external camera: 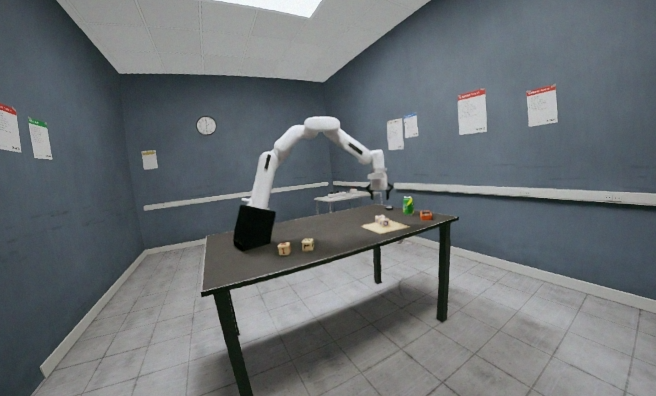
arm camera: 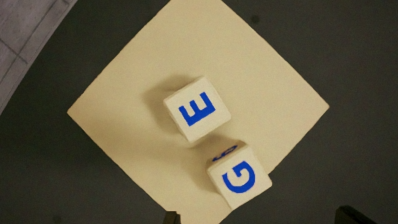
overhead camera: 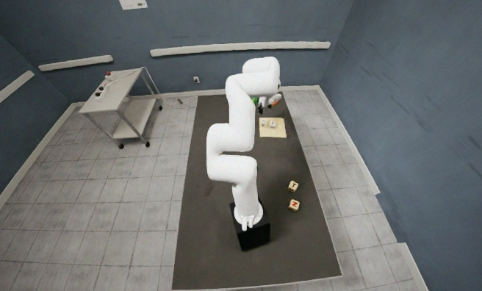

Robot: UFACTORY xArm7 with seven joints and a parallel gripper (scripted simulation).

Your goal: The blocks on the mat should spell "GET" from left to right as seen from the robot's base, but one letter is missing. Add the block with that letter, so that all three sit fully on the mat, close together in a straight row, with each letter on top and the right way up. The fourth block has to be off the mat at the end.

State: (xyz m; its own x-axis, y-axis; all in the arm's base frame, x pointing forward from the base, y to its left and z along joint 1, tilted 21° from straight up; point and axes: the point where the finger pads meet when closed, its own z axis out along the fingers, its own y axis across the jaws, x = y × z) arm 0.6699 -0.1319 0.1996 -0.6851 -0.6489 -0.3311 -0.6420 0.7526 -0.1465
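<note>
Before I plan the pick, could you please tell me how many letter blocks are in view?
4: the G block and E block on the mat; the T block and N block on the table by the robot's base.

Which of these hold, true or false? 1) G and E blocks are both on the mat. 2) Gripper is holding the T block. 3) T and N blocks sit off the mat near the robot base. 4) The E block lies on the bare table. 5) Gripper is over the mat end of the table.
1) True: the G block and the E block both rest on the mat.
2) False: the gripper is open and empty; the T block sits on the table.
3) True: the T block and the N block lie beside the base, off the mat.
4) False: it is on the mat.
5) True.
</note>
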